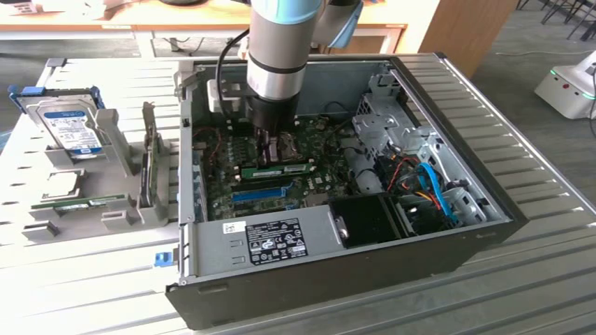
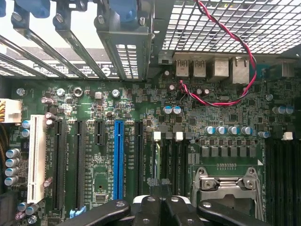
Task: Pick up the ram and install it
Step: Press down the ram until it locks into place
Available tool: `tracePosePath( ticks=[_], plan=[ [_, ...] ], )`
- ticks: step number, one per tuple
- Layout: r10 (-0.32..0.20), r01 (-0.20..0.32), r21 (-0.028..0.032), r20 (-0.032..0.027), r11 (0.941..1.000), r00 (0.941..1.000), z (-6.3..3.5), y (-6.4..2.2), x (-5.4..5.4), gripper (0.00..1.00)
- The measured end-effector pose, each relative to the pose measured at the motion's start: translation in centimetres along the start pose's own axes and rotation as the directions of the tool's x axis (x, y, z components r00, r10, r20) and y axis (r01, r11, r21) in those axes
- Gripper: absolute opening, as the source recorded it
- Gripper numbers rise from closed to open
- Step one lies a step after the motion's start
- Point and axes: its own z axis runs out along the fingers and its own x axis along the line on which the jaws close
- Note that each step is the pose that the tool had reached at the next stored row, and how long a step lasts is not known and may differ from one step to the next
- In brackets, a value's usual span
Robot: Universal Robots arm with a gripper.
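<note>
The ram [image 1: 279,169] is a thin green stick with a small white label. It stands on edge in a memory slot on the motherboard inside the open computer case [image 1: 465,241]. In the wrist view the ram [image 2: 157,162] shows edge-on, running from a white slot clip towards my fingers. My gripper [image 1: 276,150] reaches down into the case just above and behind the stick. In the wrist view my gripper [image 2: 159,205] is shut, its black fingers pressed together over the near end of the stick. I cannot tell whether they touch it.
A grey holder on the exterior view's left carries a matching green stick [image 1: 88,204], a hard drive [image 1: 72,125] and an upright expansion card [image 1: 149,150]. Beside the memory slots are the CPU socket [image 2: 225,183], a blue card slot [image 2: 118,160] and a red-black wire [image 2: 235,56].
</note>
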Motion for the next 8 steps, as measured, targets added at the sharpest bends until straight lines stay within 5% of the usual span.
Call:
tracePosePath(
  ticks=[8],
  plan=[
    [0.0,0.0,0.0001,0.0002,1.0,1.0,0.11,-0.01,0.0,0.11]
  ],
)
